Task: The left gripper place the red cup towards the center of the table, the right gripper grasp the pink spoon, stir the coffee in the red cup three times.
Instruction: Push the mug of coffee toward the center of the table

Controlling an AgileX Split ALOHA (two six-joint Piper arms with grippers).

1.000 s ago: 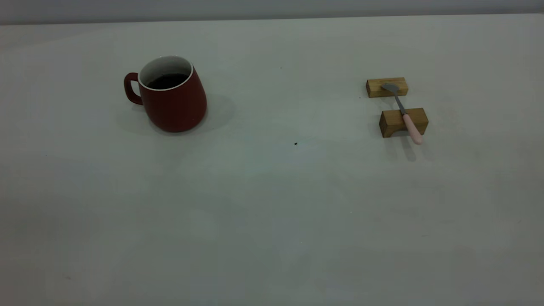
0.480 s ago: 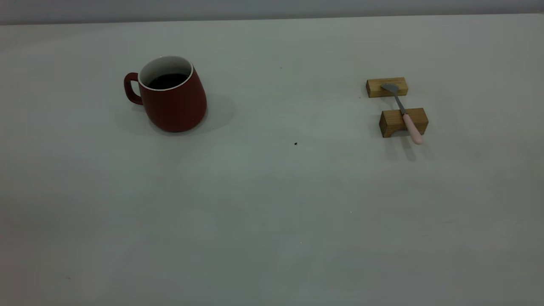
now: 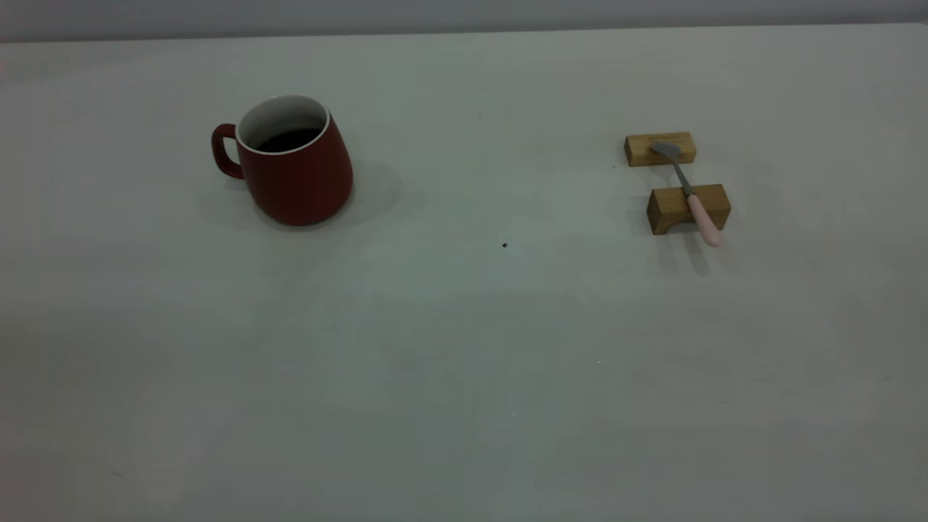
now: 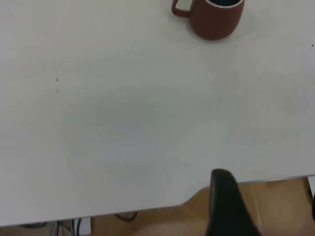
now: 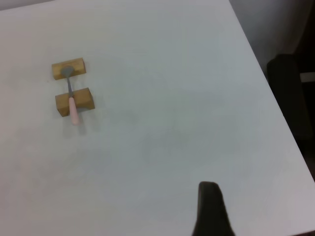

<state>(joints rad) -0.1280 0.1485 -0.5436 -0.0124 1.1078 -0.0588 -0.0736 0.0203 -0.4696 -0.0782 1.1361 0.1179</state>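
Glossily, bulbous red cup (image 3: 296,168), matte table (image 3: 464,348).

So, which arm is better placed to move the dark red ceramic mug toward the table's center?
The left arm. The dark red ceramic mug stands on the table's left half, handle facing left, and shows in the left wrist view. The pink-handled metal spoon lies far right on two wooden blocks.

Red cup (image 3: 293,170) sits left on the table (image 3: 464,348), coffee (image 3: 288,139) inside. Pink spoon (image 3: 689,192) lies far right across two wooden blocks (image 3: 687,209), one behind the other.
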